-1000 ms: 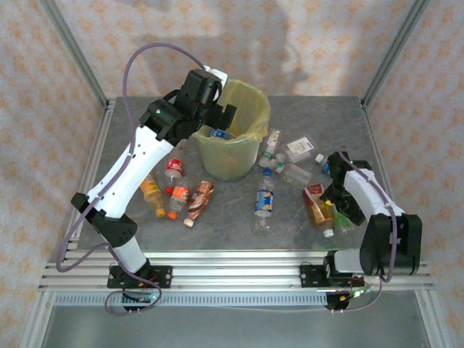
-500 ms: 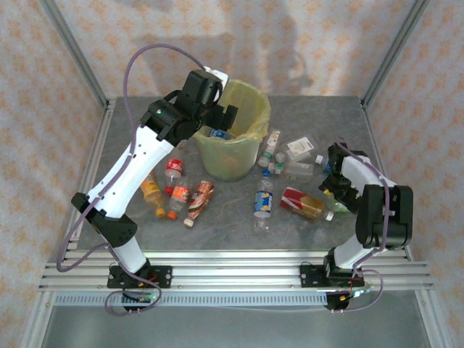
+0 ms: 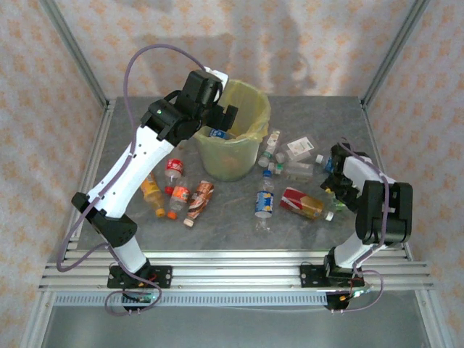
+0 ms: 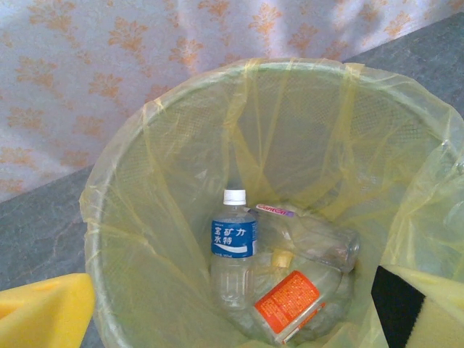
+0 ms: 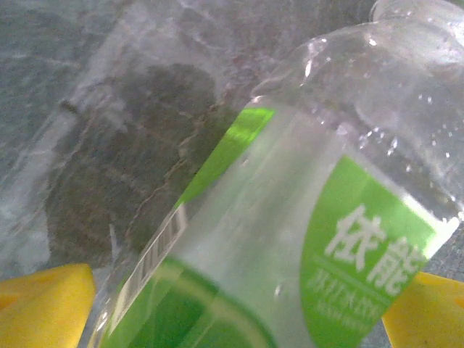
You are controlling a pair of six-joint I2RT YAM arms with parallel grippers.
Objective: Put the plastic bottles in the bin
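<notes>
Grey table (image 3: 326, 116), floral backdrop (image 3: 304, 43)

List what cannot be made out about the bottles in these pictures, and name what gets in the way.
Right wrist view: the green-labelled bottle is too close; both ends are cut off by the frame edges.
Left wrist view: overlapping bottles in the bin hide each other; their count is unclear.
Top view: the right arm hides whatever lies beneath it.

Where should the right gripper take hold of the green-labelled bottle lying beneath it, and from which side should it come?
Take the green-labelled bottle across its labelled body, coming straight down from above. It lies on its side on the table, and the open right gripper has a yellow finger on each side of that wide, even section, so closing there probably seats best.
</notes>
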